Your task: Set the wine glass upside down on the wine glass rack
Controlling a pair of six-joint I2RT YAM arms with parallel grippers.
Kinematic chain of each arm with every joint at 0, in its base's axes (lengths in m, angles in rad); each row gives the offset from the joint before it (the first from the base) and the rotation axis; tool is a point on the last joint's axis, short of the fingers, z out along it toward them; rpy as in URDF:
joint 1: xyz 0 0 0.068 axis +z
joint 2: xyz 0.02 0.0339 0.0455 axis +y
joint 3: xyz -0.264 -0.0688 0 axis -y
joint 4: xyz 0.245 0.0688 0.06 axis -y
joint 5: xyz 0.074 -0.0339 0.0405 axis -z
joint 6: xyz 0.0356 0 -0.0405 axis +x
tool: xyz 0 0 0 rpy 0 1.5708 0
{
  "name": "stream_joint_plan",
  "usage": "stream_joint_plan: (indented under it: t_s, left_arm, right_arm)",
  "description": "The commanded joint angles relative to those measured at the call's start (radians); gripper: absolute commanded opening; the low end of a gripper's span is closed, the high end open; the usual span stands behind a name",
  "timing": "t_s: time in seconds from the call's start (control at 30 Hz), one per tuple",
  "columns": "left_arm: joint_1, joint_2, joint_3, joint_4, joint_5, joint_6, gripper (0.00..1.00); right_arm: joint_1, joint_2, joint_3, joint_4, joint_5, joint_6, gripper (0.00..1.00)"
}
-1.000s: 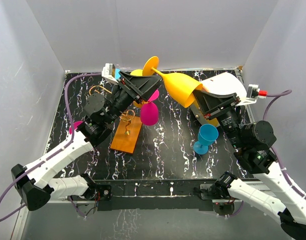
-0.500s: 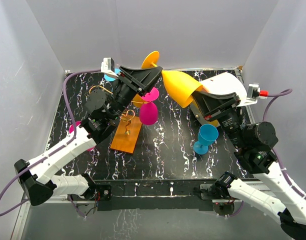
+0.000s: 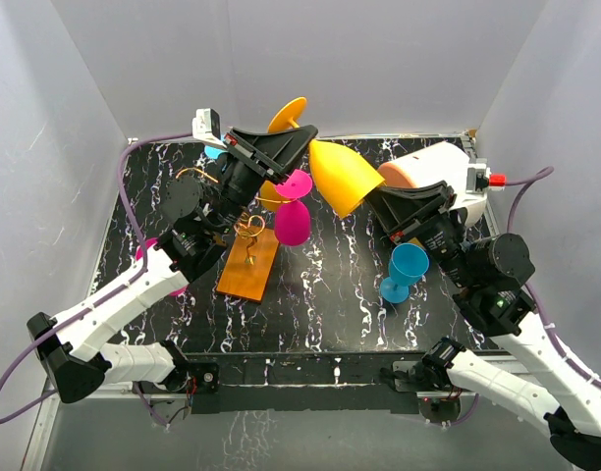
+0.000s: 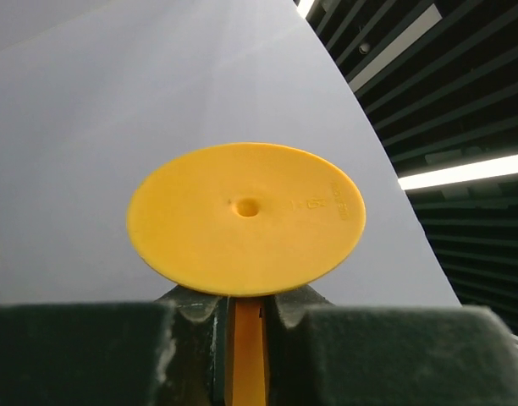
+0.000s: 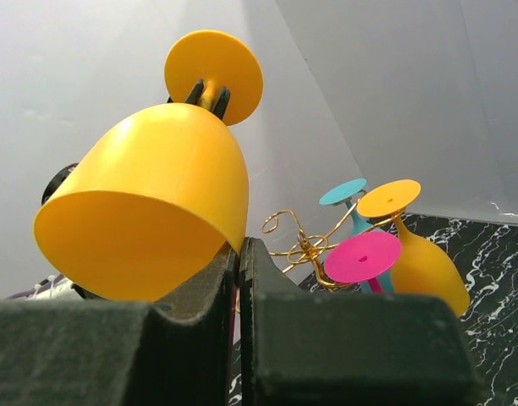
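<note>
A yellow wine glass [image 3: 338,177] hangs in the air above the back of the table, foot [image 3: 288,113] up and to the left, bowl down and to the right. My left gripper [image 3: 302,139] is shut on its stem just under the foot [image 4: 245,216], fingers [image 4: 191,317] pressed on either side. My right gripper [image 3: 371,199] is shut on the rim of the bowl [image 5: 149,211]. The wine glass rack [image 3: 249,231], gold wire on an orange base [image 3: 249,267], stands below and to the left. A pink glass [image 3: 293,220], a yellow glass [image 5: 424,262] and a teal one [image 5: 344,192] hang from it.
A blue glass [image 3: 407,270] stands upright on the black marbled table [image 3: 320,294], right of centre. A white-and-orange drum [image 3: 433,172] lies at the back right behind my right arm. Another pink object [image 3: 148,247] peeks out beside my left arm. Grey walls enclose the table.
My left gripper has shut on the stem of the yellow wine glass. The glass has tipped steeper, bowl lower, and my right arm has shifted a little to the left.
</note>
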Motion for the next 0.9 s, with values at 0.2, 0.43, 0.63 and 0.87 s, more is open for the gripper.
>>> stream_joint_plan:
  t_s: [0.2, 0.43, 0.63, 0.87]
  left_arm:
    - [-0.006, 0.01, 0.117, 0.027, 0.055, 0.208, 0.0]
    - [-0.006, 0.015, 0.165, -0.048, 0.119, 0.388, 0.0]
    - [-0.005, 0.002, 0.164, -0.147, 0.277, 0.569, 0.0]
    - [-0.006, -0.008, 0.144, -0.215, 0.547, 0.787, 0.0]
  right_arm:
    - [0.007, -0.103, 0.016, -0.081, 0.152, 0.011, 0.33]
    - [0.007, -0.116, 0.115, -0.407, 0.275, 0.006, 0.4]
    - [0.008, -0.167, 0.178, -0.566, 0.35, 0.055, 0.44]
    - [0.008, -0.14, 0.291, -0.655, 0.333, 0.158, 0.46]
